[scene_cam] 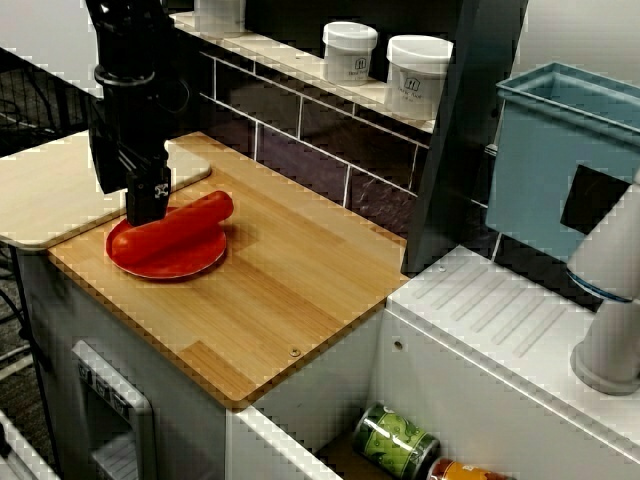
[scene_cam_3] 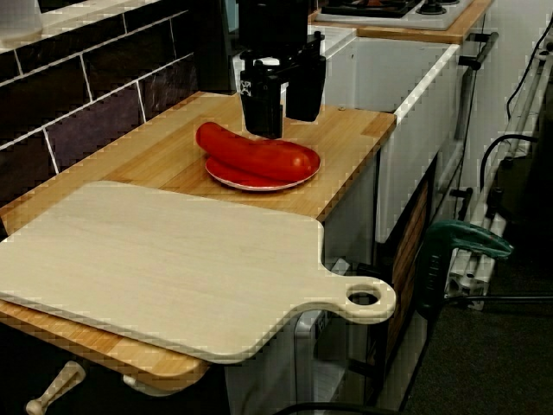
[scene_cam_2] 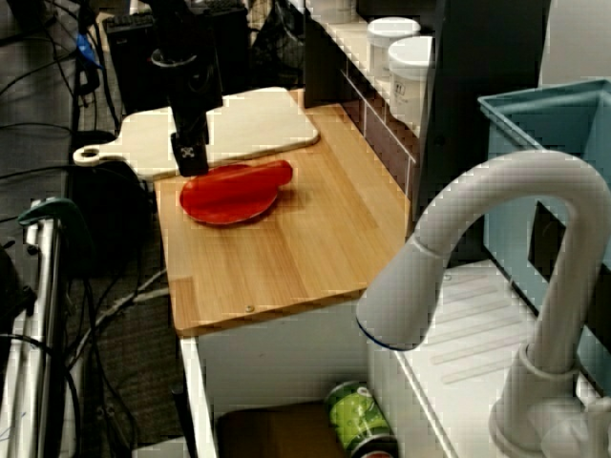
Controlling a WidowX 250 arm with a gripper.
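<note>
Fingers of the gripper are held apart just above the red sausage laid on the red plate.

A kitchen: faucet, tiled backsplash, wooden counter, cutting board.

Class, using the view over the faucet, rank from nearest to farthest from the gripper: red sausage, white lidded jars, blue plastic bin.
1. Red sausage, under the gripper.
2. White lidded jars, on the back shelf.
3. Blue plastic bin, far right.
</note>
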